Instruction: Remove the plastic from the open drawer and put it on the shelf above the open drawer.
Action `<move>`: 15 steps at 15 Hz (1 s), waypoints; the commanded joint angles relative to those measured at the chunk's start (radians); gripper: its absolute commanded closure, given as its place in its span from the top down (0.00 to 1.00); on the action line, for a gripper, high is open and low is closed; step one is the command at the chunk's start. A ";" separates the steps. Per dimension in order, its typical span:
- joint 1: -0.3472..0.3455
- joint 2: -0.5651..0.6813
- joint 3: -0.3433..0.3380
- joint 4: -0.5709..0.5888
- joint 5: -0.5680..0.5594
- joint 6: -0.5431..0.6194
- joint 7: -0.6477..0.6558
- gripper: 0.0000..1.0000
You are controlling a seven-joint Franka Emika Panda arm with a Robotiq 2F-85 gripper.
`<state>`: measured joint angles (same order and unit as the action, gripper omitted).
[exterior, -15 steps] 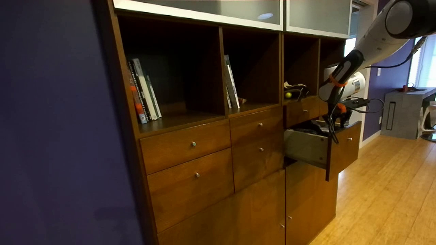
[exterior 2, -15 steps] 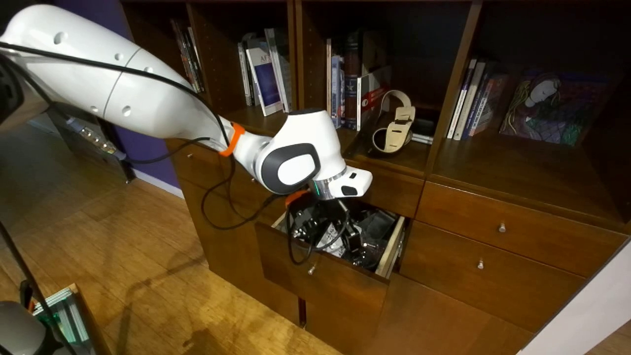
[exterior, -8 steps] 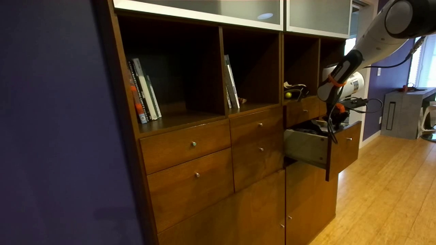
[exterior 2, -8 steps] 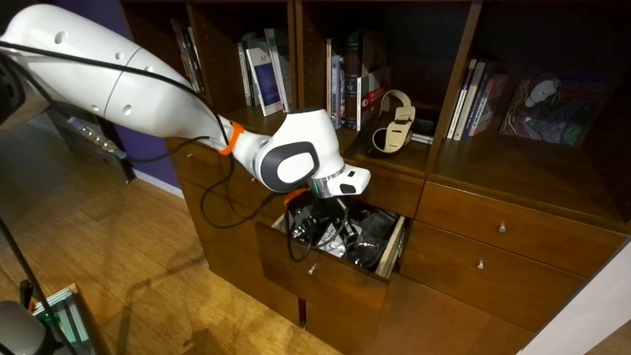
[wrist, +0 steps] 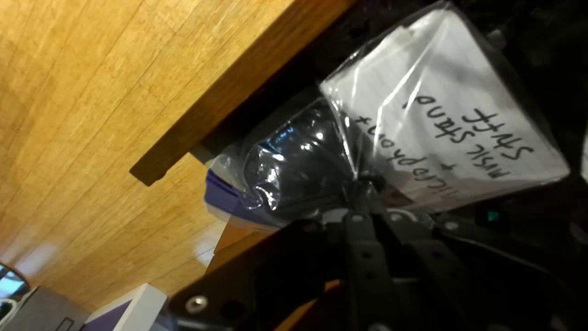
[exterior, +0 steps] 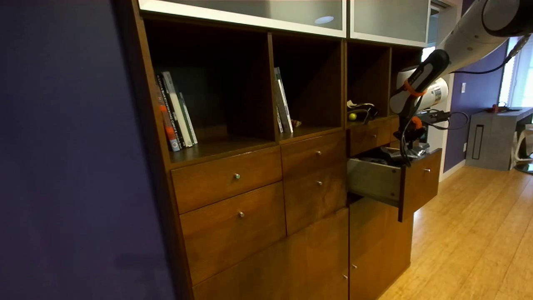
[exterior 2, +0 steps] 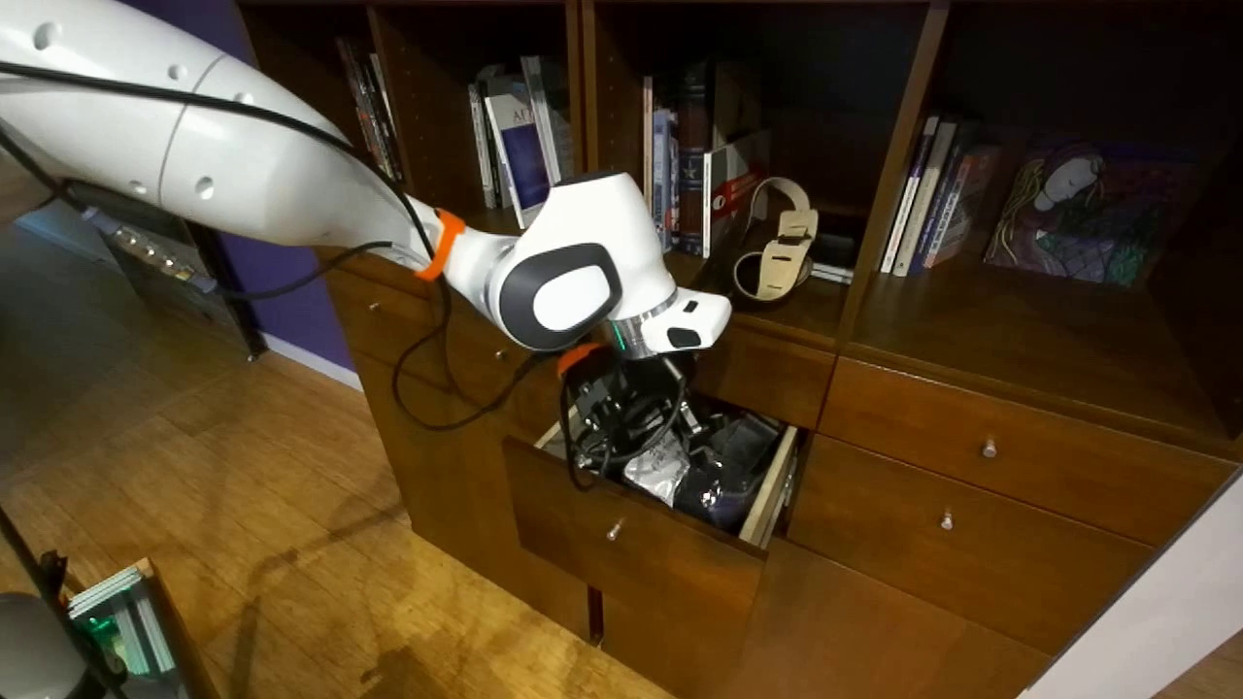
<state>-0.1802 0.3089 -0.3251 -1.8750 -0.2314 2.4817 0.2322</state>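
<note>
One black two-fingered pincer on one white jointed arm stands above one reddish-brown wooden open drawer with one small round silver knob; its two fingers are drawn narrow, holding the gathered film of one clear plastic bag, through which white paper with black handwriting shows. The bag is at the drawer's near part, by the front panel; whether it rests on the dark clutter inside I cannot tell, nor whether the glossy clear film just beside it, over something black, is the same bag. Above come one closed brown drawer and then the dark-brown wooden cubby shelf, one of four cubbies in a row. On this shelf, several upright books stand at the left and one tan looped strap to their right. Two closed drawers lie to the right of the open one, four to the left.
</note>
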 commanded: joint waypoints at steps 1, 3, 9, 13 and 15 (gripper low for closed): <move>-0.002 -0.108 0.009 -0.068 0.002 0.037 0.008 0.00; -0.005 -0.151 0.014 -0.090 0.004 0.056 0.006 0.00; -0.016 -0.299 0.021 -0.179 0.009 0.203 0.002 0.00; -0.025 -0.327 0.033 -0.193 0.044 0.173 -0.010 0.00; -0.027 -0.317 0.039 -0.192 0.047 0.113 0.004 0.26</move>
<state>-0.1886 0.0074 -0.3122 -2.0376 -0.2138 2.6521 0.2319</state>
